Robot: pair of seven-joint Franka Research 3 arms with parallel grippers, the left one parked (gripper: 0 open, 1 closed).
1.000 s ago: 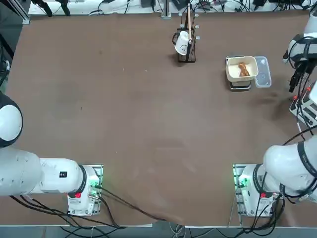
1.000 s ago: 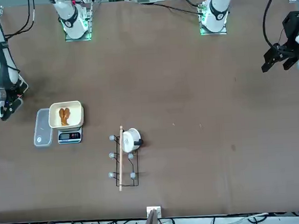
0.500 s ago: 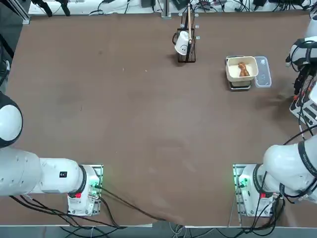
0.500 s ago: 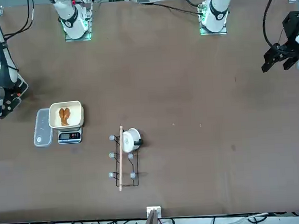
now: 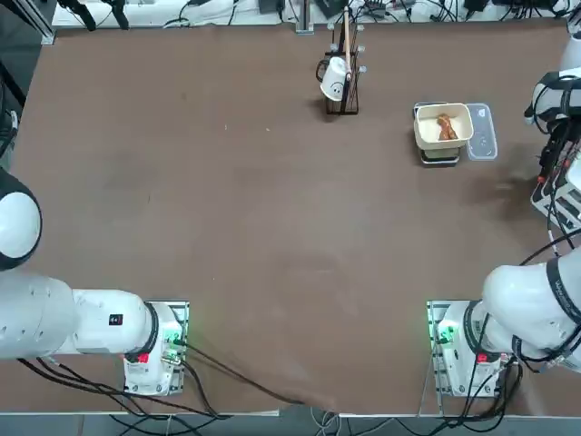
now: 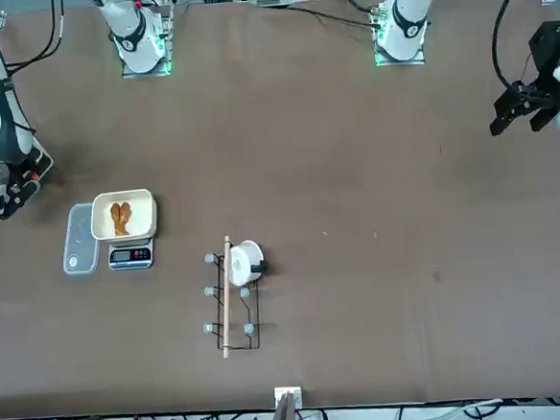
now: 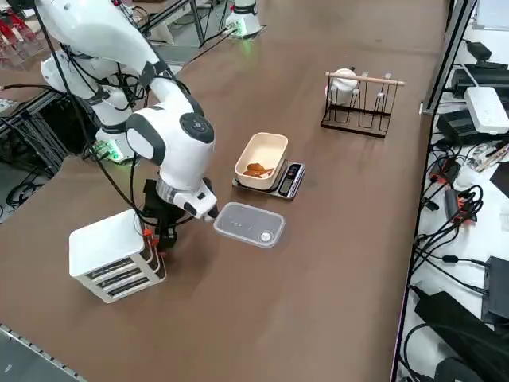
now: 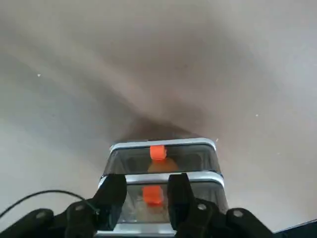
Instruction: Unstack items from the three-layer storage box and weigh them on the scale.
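Orange tab (image 8: 152, 196) sits btwn my tool's (image 8: 147, 196) spread fingers; if I close off-centre, box (image 7: 117, 256) could skid on surface (image 7: 262, 318).

Plain brown table (image 5: 263, 209), cream tub (image 5: 430, 133), white storage box (image 7: 111, 251) with orange-red tabs (image 8: 152, 195).
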